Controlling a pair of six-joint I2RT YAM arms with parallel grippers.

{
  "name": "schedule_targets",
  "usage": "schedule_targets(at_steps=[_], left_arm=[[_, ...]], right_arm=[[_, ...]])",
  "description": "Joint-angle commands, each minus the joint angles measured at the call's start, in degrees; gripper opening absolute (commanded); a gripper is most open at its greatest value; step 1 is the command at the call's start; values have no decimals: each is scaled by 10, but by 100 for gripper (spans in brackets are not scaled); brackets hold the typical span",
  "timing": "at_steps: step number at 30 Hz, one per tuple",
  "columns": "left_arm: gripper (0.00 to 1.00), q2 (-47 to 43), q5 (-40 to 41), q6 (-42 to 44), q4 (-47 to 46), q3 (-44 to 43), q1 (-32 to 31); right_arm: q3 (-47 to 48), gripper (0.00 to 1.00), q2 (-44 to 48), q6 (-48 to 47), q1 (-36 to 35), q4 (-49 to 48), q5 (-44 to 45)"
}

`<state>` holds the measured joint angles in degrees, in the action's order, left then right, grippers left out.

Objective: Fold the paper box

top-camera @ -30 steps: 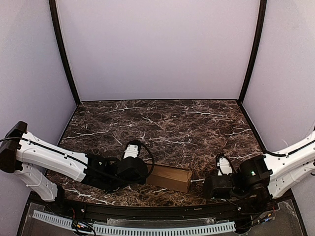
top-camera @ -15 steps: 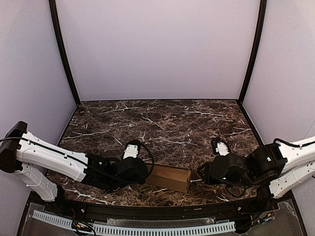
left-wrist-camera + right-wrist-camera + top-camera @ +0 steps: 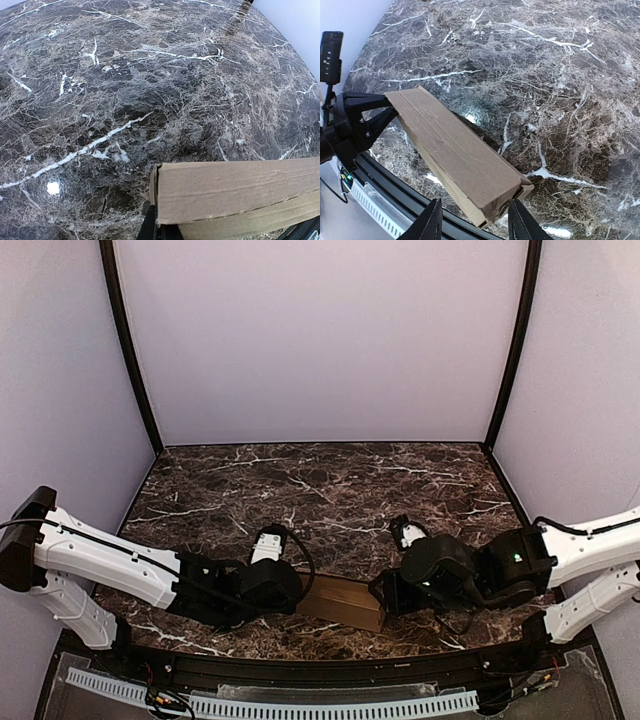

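- Box (image 3: 343, 600) low in the top view, just below centre: a long brown cardboard sleeve, held above the marble table (image 3: 330, 490) near its front edge and running left to right.
- Left gripper (image 3: 298, 596) at the box's left end, clenched on the cardboard, with the white arm stretched in from the left edge of the frame.
- Right gripper (image 3: 385, 592) at the box's right end, with the arm stretched in from the right edge of the frame.
- Right wrist view: box (image 3: 455, 150) slanting from upper left down to bottom centre, with its near end set between the two fingers (image 3: 434, 222) at the bottom edge.
- Right jaws released and standing apart on either side of that end, clear of the cardboard on the left; on the right, cannot tell whether touching or just beside.
- Small flap bent in at the near right corner of the box.
- Upper left of the same view: left gripper (image 3: 372, 117) pinching the far end of the box.
- Left wrist view: box (image 3: 235, 187) across the lower right, its end edge at bottom centre, with a dark finger (image 3: 149, 227) right at that end.
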<state>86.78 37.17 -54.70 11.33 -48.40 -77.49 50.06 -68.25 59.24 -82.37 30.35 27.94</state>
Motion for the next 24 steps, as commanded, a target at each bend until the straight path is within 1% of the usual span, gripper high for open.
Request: schedule_targets(at_steps=[1,4,7,11,13,16,19,22,24], left_arm=[[0,35,-49,-9,124,29,4],[0,34,-47,-12,127,28,4],[0,31,-44,-16,133,25,4],[0,25,-39,-21,142,22,4],[0,23,-38,-22,144,22,4],[0,20,-38,-25,148,20,5],[0,19,-37,-27,151,20,4],[0,18,-36,-29,152,22,4],[0,19,-33,-30,152,23,4]], right_arm=[[12,44,-33,11,12,23,-11],[9,41,-54,25,20,32,-10],[2,35,-64,41,27,33,-8],[-3,29,-73,45,33,28,-4],[-10,26,-74,41,39,9,-6],[-32,20,-71,33,57,-47,-24],[-54,17,-69,30,72,-92,-35],[-60,16,-78,8,86,-124,-46],[-61,13,-88,-9,94,-144,-52]])
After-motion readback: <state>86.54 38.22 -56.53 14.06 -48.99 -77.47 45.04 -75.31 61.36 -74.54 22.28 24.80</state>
